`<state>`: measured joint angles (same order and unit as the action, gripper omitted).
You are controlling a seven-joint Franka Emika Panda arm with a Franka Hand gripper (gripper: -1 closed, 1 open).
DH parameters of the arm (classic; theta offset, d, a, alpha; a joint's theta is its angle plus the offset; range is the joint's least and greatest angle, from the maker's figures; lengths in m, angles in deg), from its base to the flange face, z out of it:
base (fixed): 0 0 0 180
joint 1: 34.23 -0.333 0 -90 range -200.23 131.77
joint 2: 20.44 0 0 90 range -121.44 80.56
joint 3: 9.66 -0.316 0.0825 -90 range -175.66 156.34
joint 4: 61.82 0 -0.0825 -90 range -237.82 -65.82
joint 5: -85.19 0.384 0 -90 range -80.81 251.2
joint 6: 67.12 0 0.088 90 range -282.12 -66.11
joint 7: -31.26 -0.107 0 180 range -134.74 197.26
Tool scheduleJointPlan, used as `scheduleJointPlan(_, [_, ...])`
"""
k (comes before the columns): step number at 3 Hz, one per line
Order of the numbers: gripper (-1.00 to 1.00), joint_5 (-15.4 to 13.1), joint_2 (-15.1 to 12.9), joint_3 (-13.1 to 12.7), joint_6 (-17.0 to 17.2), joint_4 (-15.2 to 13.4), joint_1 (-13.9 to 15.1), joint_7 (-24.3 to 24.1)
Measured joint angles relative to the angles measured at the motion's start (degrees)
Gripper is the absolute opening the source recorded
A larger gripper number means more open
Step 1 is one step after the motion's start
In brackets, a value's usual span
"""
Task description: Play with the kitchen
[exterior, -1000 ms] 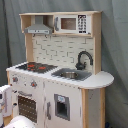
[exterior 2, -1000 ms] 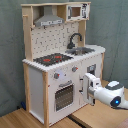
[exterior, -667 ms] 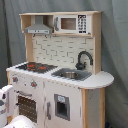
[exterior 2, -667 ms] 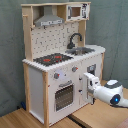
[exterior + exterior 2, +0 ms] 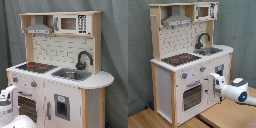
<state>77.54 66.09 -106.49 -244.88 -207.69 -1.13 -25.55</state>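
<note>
The kitchen [image 5: 60,52] [image 5: 163,82] is a tall white and light-wood toy unit, seen in both exterior views. It has a black faucet [image 5: 84,57] [image 5: 203,39] over a sink [image 5: 70,75] [image 5: 210,50]. There is also a red-ringed black hob [image 5: 36,66] [image 5: 180,59], a grey hood [image 5: 39,29] [image 5: 177,20] and a windowed oven door [image 5: 27,105] [image 5: 192,95]. My gripper [image 5: 213,85] hangs close in front of the lower cabinet, just right of the oven door in the second exterior view. In the first exterior view only the white arm [image 5: 7,99] shows at the lower left.
A toy microwave [image 5: 72,23] [image 5: 205,11] sits on the top shelf beside the hood. Knobs [image 5: 184,76] line the front panel above the oven. The kitchen stands on a wooden tabletop [image 5: 158,120]. A grey curtain [image 5: 115,45] hangs behind.
The arm has crept closer to the kitchen's front, moving left in the second exterior view and right in the first exterior view. The kitchen itself has not changed.
</note>
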Motion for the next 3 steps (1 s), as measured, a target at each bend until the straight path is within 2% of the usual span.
scheduleJointPlan(2, [1.0,-0.3,0.0,-0.7,-10.5,0.0,5.0,3.7])
scheduleJointPlan(3, [1.0,-0.2,0.0,-0.5,-15.3,0.0,8.4,6.6])
